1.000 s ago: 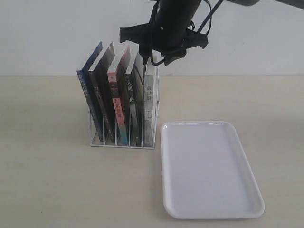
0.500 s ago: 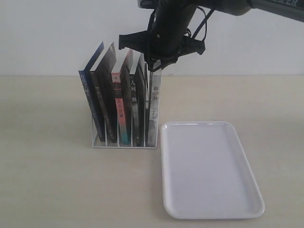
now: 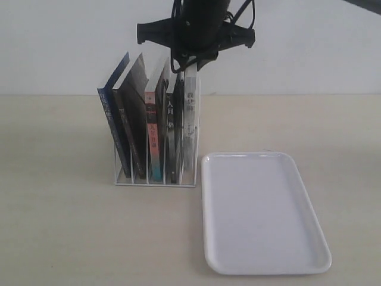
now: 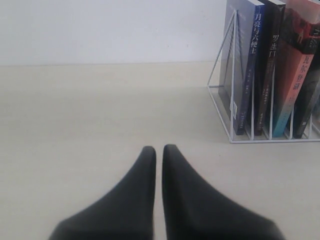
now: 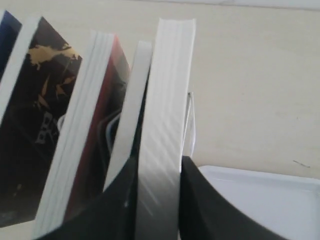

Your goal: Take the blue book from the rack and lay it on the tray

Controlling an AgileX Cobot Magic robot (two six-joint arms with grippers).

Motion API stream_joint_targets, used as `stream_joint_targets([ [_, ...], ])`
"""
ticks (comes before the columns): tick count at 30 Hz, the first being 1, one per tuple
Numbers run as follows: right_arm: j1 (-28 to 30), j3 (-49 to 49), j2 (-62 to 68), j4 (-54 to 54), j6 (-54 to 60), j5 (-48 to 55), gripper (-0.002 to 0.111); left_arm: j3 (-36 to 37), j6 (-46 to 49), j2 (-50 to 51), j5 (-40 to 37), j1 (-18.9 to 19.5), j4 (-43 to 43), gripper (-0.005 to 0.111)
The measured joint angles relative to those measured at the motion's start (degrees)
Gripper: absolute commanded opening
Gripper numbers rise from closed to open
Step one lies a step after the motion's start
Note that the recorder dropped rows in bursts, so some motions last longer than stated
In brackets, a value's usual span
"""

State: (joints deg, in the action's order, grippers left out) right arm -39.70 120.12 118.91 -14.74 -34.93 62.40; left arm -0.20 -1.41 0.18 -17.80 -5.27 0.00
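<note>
Blue book [image 3: 112,128] in the leftmost of 5 filled slots of the rack [image 3: 155,180], long axis upright with the top tipped outward, well apart from the tray [image 3: 262,214] on the worktop [image 3: 59,238]. Right jaws clamped from above on the pale book [image 3: 190,125] at the rack's opposite end, not the blue one. Left jaws pressed together, empty, low over the worktop, probably the nearer pair.
</note>
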Motion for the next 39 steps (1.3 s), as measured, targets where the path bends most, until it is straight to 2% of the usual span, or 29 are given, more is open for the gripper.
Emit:
stream_joint_targets([
  [13, -1.39, 9.62, 0.0, -1.87, -0.55, 8.67, 0.005, 0.0, 0.0, 0.0, 0.0, 0.0, 0.0, 0.004],
  [32, -1.39, 19.25, -0.03, -2.75, 1.78, 10.67, 0.005, 0.0, 0.0, 0.0, 0.0, 0.0, 0.0, 0.004],
  [39, -1.39, 19.62, -0.14, -2.75, 2.35, 10.67, 0.005, 0.0, 0.0, 0.0, 0.0, 0.0, 0.0, 0.004],
])
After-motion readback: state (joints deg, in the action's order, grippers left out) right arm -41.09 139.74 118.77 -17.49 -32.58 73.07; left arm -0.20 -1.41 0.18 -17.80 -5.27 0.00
